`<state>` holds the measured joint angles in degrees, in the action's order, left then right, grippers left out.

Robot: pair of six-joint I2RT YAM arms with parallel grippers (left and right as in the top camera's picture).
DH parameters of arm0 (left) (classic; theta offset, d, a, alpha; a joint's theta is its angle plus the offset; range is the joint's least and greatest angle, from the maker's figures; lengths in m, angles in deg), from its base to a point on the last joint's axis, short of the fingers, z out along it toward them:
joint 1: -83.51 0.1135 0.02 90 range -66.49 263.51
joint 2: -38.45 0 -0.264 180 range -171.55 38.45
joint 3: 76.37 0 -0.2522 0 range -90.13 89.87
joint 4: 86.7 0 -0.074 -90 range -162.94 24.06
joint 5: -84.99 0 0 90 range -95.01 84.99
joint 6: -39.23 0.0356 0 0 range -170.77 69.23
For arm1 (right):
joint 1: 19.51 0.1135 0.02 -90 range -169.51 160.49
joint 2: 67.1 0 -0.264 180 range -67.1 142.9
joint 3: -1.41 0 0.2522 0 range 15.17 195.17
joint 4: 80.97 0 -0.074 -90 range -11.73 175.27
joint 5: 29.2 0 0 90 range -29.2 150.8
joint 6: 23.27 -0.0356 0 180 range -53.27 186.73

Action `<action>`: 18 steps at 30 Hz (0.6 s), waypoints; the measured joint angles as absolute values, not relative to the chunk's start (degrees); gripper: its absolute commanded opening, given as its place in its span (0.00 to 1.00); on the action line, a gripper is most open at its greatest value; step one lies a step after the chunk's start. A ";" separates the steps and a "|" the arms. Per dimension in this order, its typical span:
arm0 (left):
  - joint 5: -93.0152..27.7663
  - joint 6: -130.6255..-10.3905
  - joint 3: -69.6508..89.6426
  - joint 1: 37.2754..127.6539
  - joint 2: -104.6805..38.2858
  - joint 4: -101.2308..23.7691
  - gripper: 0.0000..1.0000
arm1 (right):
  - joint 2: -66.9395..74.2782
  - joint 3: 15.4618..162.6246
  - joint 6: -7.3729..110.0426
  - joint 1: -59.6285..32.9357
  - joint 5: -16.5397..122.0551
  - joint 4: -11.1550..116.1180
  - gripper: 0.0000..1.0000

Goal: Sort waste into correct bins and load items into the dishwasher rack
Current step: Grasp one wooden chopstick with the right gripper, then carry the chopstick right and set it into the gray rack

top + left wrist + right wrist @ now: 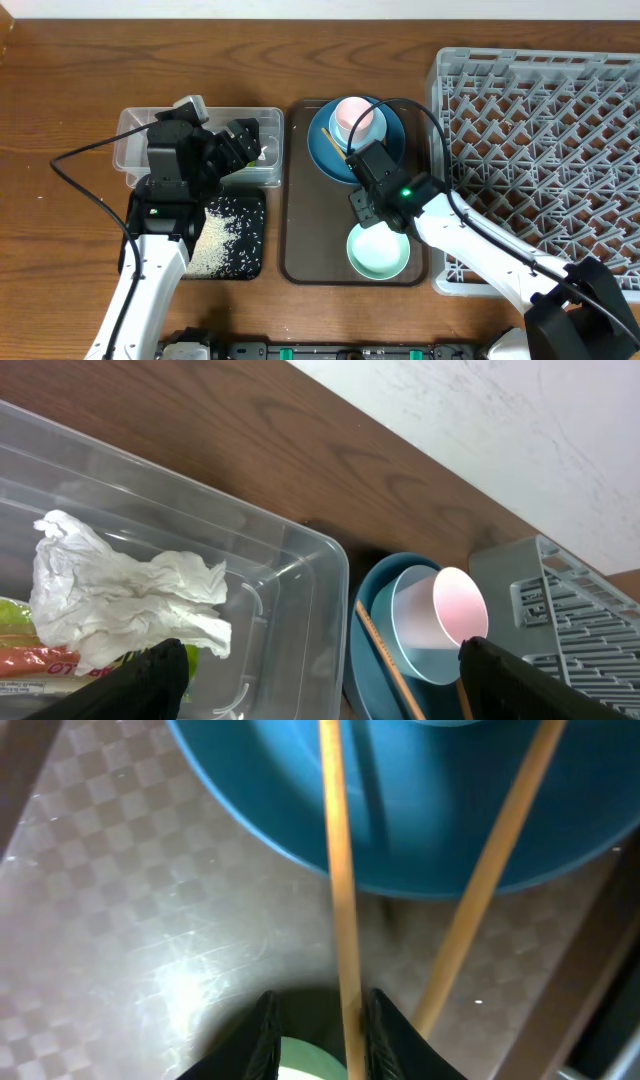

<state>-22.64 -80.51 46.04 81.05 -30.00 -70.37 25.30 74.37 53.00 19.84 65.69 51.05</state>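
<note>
Above the mint-green bowl (378, 252), the right end effector (322, 1030) stands narrowly parted astride one chopstick (338, 870), not clamped. The second chopstick (495, 870) lies outside, both resting across the blue plate-bowl (420, 830). Closing would likely catch only one, knocking the other onto the serving tray (150, 900). Beyond, the left end effector (325, 685) hangs spread wide over the clear tub (290, 570) holding the tissue (120, 595).
</note>
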 measured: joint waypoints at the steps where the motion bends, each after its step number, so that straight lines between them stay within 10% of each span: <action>1: -22.64 -80.51 46.04 81.05 -30.00 -70.39 0.89 | 25.30 74.37 53.00 19.84 65.29 50.81 0.26; 18: -22.64 -80.51 46.04 81.05 -30.00 -70.37 0.89 | 25.30 74.37 53.17 19.84 59.70 49.10 0.29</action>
